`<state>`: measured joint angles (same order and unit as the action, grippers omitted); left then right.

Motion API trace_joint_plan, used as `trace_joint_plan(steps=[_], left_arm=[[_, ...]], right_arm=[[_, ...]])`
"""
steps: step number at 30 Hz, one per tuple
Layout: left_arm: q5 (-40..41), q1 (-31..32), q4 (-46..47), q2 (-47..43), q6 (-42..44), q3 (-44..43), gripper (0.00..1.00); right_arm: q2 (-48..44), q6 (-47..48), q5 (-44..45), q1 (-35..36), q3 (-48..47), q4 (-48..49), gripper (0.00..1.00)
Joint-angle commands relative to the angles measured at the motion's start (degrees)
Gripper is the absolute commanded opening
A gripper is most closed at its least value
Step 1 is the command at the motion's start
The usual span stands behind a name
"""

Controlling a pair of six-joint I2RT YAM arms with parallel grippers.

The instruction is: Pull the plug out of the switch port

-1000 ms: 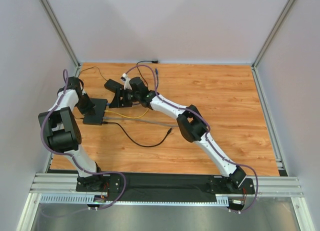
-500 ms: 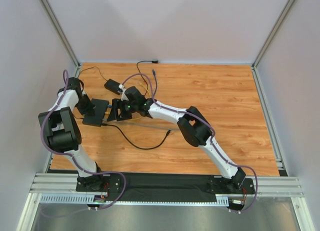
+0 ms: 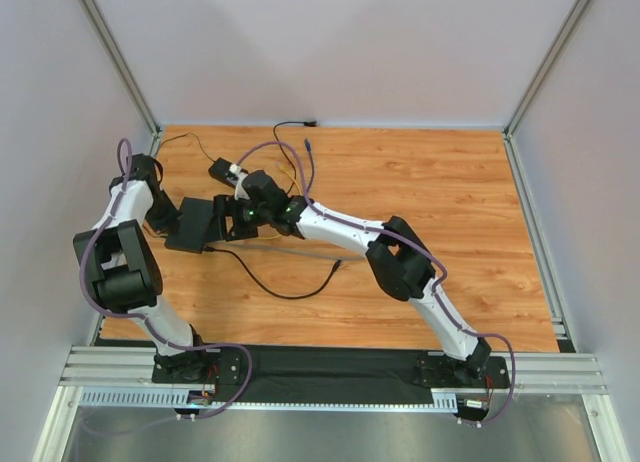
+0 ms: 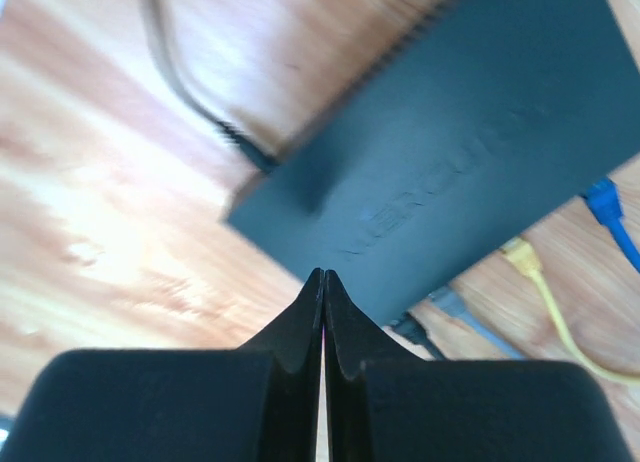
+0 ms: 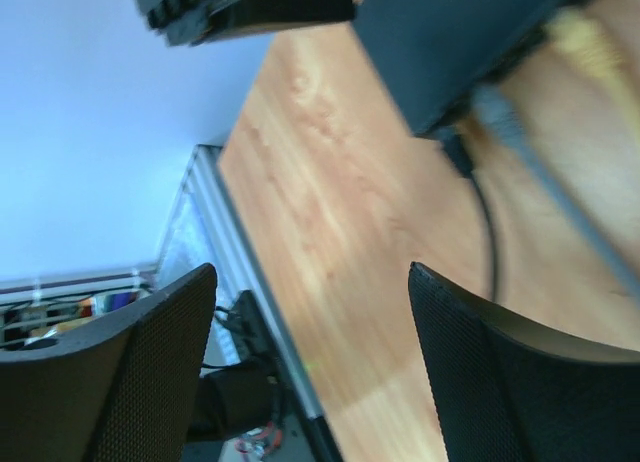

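The switch (image 3: 193,223) is a flat black box at the table's left; it also shows in the left wrist view (image 4: 450,152) and the right wrist view (image 5: 450,32). Blue (image 4: 606,202), yellow (image 4: 520,257), grey (image 4: 455,307) and black (image 4: 415,332) plugs sit along one edge. My left gripper (image 3: 171,220) is shut and empty, its tips (image 4: 324,278) over the switch's near edge. My right gripper (image 3: 226,222) is open and empty (image 5: 312,272), just off the socket edge. The yellow (image 5: 585,42), grey (image 5: 500,117) and black (image 5: 460,154) plugs lie beyond its fingers.
A smaller black power brick (image 3: 227,171) lies behind the switch. A loose black cable (image 3: 285,287) curls across the wood in front, and thin cables run to the back wall (image 3: 295,127). The left wall and rail (image 3: 150,172) stand close beside the left arm.
My right gripper has swung left toward the switch's socket edge. The left arm has shifted slightly left, and the switch has turned a little.
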<state>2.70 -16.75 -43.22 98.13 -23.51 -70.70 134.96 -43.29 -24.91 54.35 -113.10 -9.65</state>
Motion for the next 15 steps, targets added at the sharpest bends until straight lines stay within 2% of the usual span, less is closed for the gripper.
trace_joint_plan(steps=[1,4,6,10,12,15], left_arm=[[6.70,-2.48,-2.74,-3.12,1.27,-3.22,0.01],[4.96,-4.59,-2.92,-1.80,1.10,-3.75,0.01],[3.46,-6.80,-3.10,-0.58,0.66,-4.36,0.00],[0.99,-8.30,-3.09,2.76,0.74,-6.73,0.00],[2.65,-8.38,-3.53,4.87,0.39,-8.40,0.00],[0.83,-8.65,-3.97,7.51,0.30,-10.16,0.00]], right_arm=[[-2.24,-6.34,-0.75,2.95,-0.55,7.42,0.78],[-0.05,-9.18,-1.81,4.27,-0.80,11.12,0.72],[0.92,-8.31,-1.72,5.06,-1.68,10.45,0.70],[1.62,-8.22,-0.85,5.86,1.12,13.59,0.59],[2.41,-8.04,0.12,6.03,2.35,14.30,0.59],[3.90,-8.22,1.52,6.03,3.06,15.71,0.59]])
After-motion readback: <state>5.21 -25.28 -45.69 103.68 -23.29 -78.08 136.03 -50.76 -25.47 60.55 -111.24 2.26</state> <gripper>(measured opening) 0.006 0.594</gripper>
